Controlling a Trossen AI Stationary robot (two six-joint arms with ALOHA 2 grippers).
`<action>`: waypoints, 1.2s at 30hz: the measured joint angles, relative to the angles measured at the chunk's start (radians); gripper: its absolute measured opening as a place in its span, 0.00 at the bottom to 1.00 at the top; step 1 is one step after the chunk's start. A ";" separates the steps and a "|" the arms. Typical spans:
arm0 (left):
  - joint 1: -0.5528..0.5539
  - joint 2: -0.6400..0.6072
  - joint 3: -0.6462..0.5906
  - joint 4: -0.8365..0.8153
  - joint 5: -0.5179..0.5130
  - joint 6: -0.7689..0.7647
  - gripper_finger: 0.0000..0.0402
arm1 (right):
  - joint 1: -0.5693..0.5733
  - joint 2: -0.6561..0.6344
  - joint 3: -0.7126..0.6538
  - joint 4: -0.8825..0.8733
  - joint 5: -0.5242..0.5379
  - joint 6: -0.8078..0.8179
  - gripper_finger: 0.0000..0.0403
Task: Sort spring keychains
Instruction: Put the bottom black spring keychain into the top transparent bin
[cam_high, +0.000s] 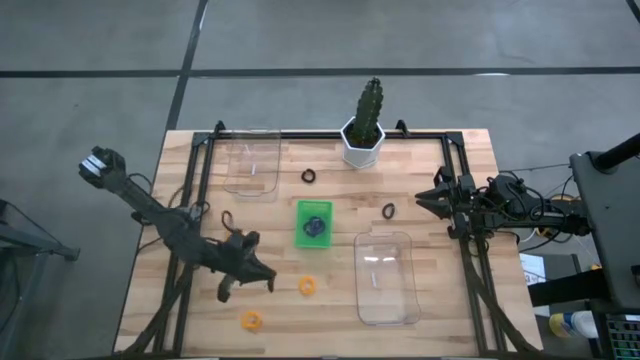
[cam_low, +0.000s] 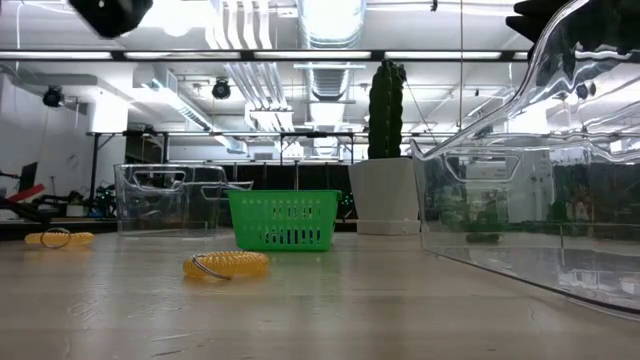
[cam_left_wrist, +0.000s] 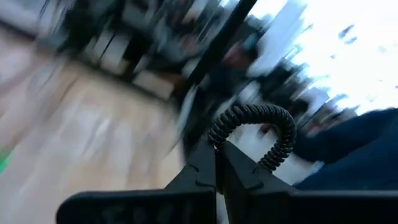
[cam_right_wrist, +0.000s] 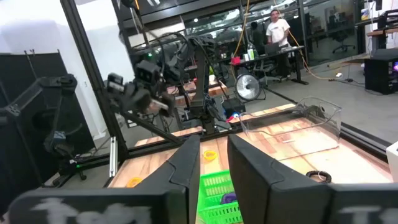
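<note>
My left gripper (cam_high: 262, 280) hangs over the table's near left part and is shut on a black spring keychain (cam_left_wrist: 261, 124). My right gripper (cam_right_wrist: 214, 165) waits open at the table's right edge (cam_high: 424, 197), pointing toward the green tray (cam_high: 313, 223), which holds a purple keychain (cam_right_wrist: 229, 199). Two orange keychains (cam_high: 307, 286) (cam_high: 250, 321) lie flat on the wood near the left gripper. Two black ones (cam_high: 308, 176) (cam_high: 388, 210) lie farther off. My left gripper pinches the black keychain between its two shut fingers at one end of the coil (cam_left_wrist: 217, 135). The rest of the coil arcs out beyond the fingertips and curves back down at its other end (cam_left_wrist: 277, 155). It seems clear of the table.
One clear bin (cam_high: 252, 160) stands at the far left, another (cam_high: 387, 278) at the near right. A potted cactus (cam_high: 365, 130) stands at the far edge. A black frame runs round the table. Bare wood shows between the tray and the left gripper.
</note>
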 joint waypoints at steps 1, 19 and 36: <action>0.000 0.001 -0.027 0.097 -0.001 0.029 0.00 | 0.000 0.000 0.000 0.000 0.000 0.000 0.20; 0.000 0.033 -0.181 0.717 0.015 0.220 0.00 | 0.000 0.000 0.000 0.000 -0.001 -0.003 0.18; 0.122 0.181 0.521 -1.295 -0.304 -0.451 0.00 | 0.000 0.000 0.000 -0.002 -0.001 -0.002 0.17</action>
